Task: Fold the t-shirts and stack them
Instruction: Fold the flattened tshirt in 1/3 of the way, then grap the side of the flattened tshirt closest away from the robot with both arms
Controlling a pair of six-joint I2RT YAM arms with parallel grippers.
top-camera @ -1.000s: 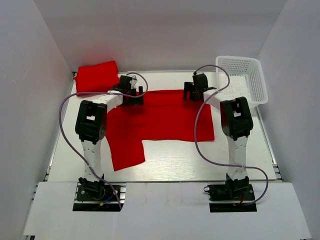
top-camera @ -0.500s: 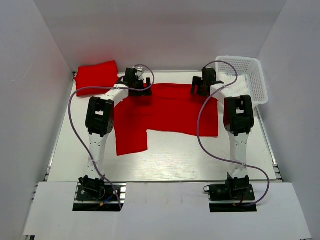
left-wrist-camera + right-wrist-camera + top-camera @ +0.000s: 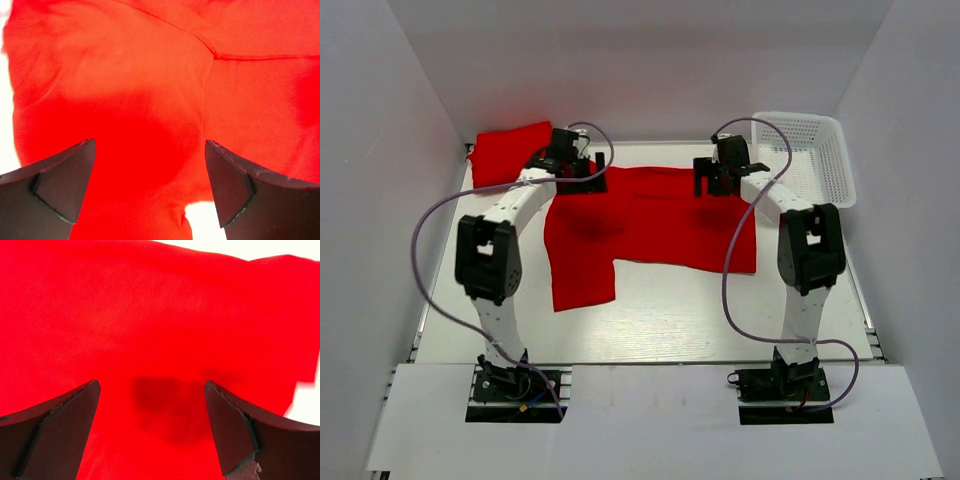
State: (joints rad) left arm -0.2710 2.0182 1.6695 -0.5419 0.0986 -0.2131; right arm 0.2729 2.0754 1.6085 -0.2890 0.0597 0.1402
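Top view, spread t-shirt [image 3: 650, 225]: 1 red shirt laid flat across the middle of the table [image 3: 670, 320]; 1 flap extended toward the near edge on the left side
Top view, folded t-shirt [image 3: 510, 152]: 1 red bundle set at the far left corner; just beside the left arm
Top view, basket [image 3: 810, 150]: white lattice; placed at the far right corner
Top view, left gripper [image 3: 588, 180]: held over the far left part of the spread t-shirt; jaws parted, nothing grasped
Top view, right gripper [image 3: 715, 182]: held over the far right part of the spread t-shirt; jaws parted, nothing grasped
Left wrist view, fingers [image 3: 60, 185]: 2 dark fingers set wide apart; red cloth with 1 seam [image 3: 250, 56] seen below; contact with the cloth cannot be told
Right wrist view, fingers [image 3: 55, 430]: 2 dark fingers set wide apart; smooth red cloth seen below; shadow cast between them
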